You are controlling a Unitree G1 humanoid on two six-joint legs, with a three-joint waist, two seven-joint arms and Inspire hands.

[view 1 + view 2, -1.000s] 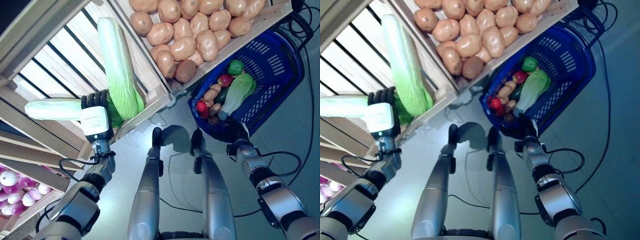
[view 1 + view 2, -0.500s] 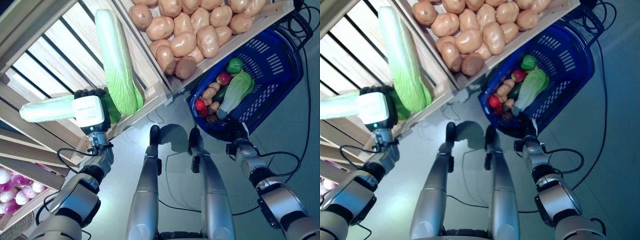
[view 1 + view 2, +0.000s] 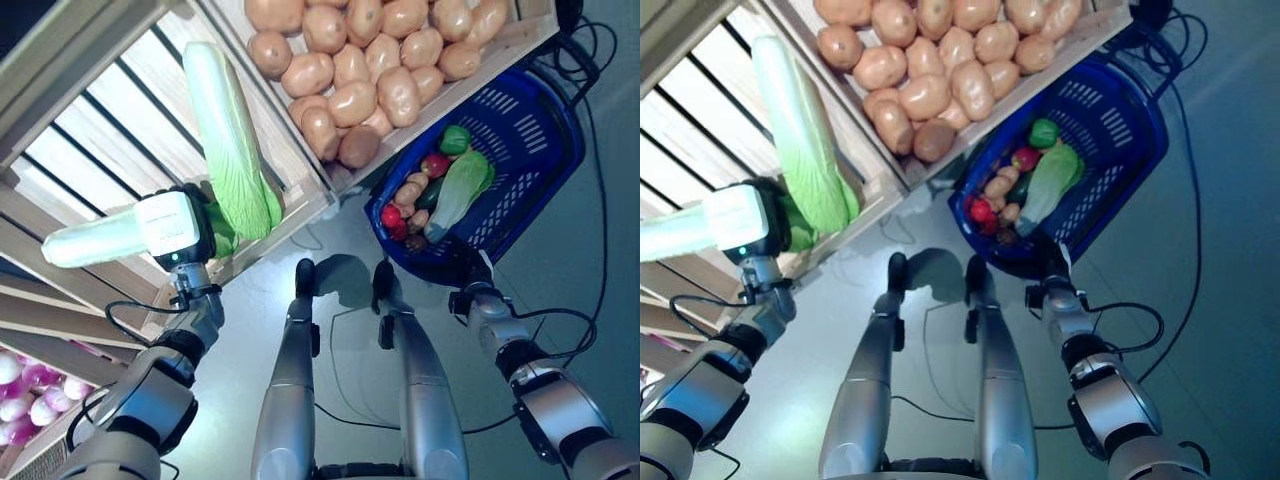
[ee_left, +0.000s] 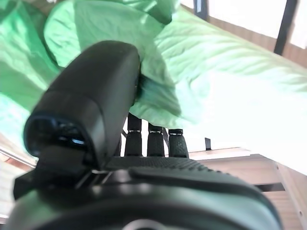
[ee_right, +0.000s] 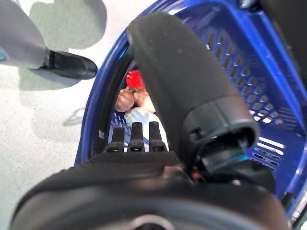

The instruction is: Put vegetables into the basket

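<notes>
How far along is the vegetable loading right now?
Partly done: the blue basket, under the right hand, already contains a cabbage, a tomato and other vegetables. The left hand grips a napa cabbage at the crate; another cabbage remains there.

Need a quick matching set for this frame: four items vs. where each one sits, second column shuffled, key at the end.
Items:
1. potatoes
2. blue basket
3. left robot hand
4. purple onions

Places:
A. under the right robot hand
B. low bin at the robot's far left
C. slatted wooden crate beside the basket
D. on a napa cabbage in the crate

Pairs: 1-C, 2-A, 3-D, 4-B
</notes>
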